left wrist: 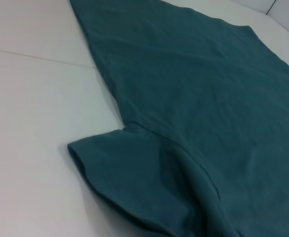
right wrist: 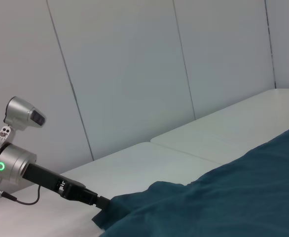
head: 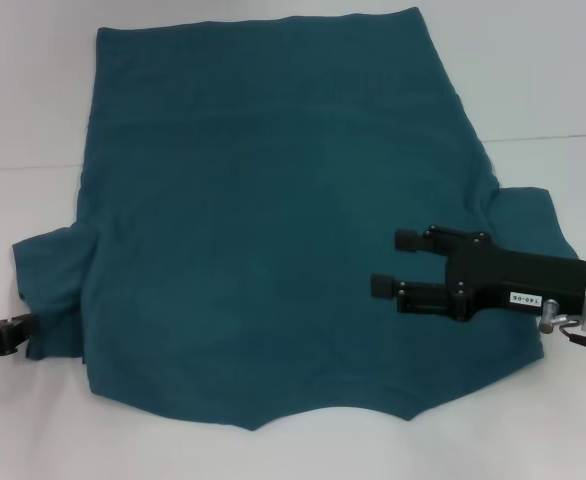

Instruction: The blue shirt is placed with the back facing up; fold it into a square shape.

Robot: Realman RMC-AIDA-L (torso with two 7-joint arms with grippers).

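The blue shirt (head: 273, 230) lies spread flat on the white table, plain side up, its neckline curve at the near edge and its hem far away. My right gripper (head: 398, 262) hovers over the shirt's right side beside the right sleeve (head: 528, 225), open, with nothing between its fingers, pointing left. My left gripper (head: 8, 333) sits low at the outer edge of the left sleeve (head: 53, 280), touching or nearly touching the cloth. The right wrist view shows the left gripper (right wrist: 97, 201) meeting the sleeve edge (right wrist: 134, 202). The left sleeve (left wrist: 134, 173) lies on the table in the left wrist view.
The white table (head: 533, 80) surrounds the shirt, with a seam line (head: 23, 168) running across it. Light wall panels (right wrist: 134, 74) stand behind the table's far side. The left arm's silver wrist (right wrist: 11, 163) shows a green light.
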